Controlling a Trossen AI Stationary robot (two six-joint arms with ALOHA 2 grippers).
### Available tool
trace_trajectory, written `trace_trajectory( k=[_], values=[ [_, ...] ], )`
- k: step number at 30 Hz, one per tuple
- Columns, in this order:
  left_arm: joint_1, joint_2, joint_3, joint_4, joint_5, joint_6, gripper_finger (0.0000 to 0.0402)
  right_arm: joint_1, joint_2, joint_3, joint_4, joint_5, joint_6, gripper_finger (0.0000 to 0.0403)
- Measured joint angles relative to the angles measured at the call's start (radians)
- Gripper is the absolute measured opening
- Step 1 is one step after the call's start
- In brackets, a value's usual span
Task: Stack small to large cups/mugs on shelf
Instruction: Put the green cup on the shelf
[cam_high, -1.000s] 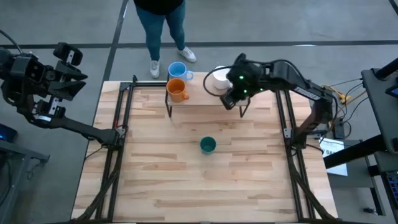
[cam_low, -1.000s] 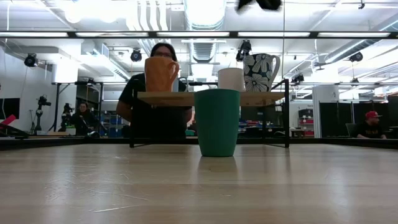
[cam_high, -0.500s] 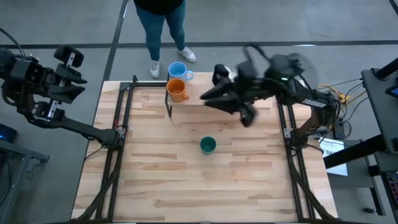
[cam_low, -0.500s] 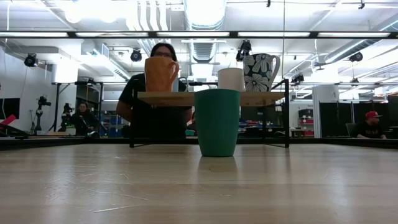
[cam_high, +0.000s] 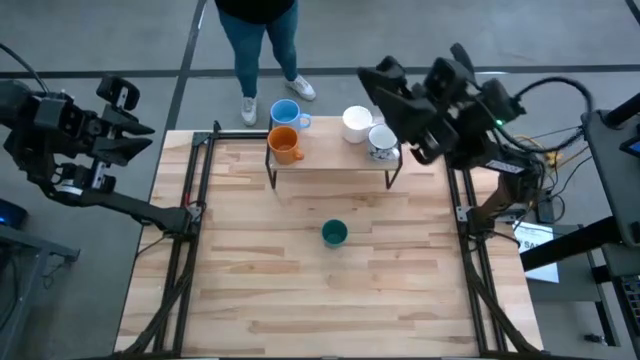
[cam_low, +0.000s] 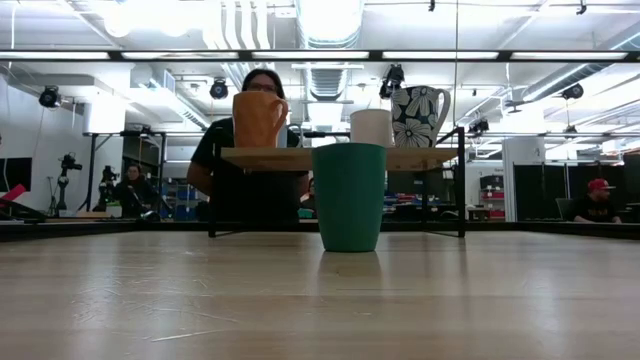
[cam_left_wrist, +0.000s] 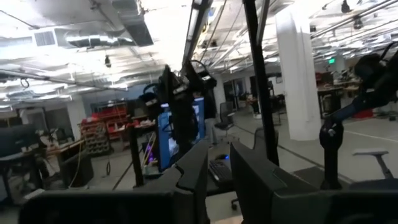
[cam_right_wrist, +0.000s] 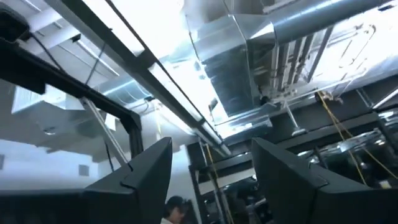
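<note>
Fingers of right gripper (cam_right_wrist: 211, 168) stand parted, grasping nothing; we next move over white mugs on shelf; left gripper (cam_left_wrist: 217, 174) waits, parted

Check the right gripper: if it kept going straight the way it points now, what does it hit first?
Probably nothing on the table. The right gripper has its jaws open and empty, and its wrist view past them shows only ceiling ducts and beams. It points up and away from the shelf. Depth is unclear.
</note>
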Motion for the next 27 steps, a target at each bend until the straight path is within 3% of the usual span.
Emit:
trace_trajectory(
  k=[6,16,22,27],
  values=[
    [0.0,0.0,0.0,0.001,-0.001,0.001,0.0057,-0.036,0.066,0.068,-0.002,-0.036,0.109,0.0214],
    [0.0,0.012,0.003,0.091,0.011,0.0,0.0057,-0.036,0.168,0.207,-0.056,-0.043,0.102,0.0215],
    [0.0,0.041,0.003,0.093,0.152,0.0,0.0057,-0.036,0.167,0.203,-0.091,-0.043,0.101,0.0215],
    [0.0,0.071,0.003,0.118,0.195,0.0,0.0057,-0.036,0.165,0.204,-0.093,-0.054,0.099,0.0215]
  ],
)
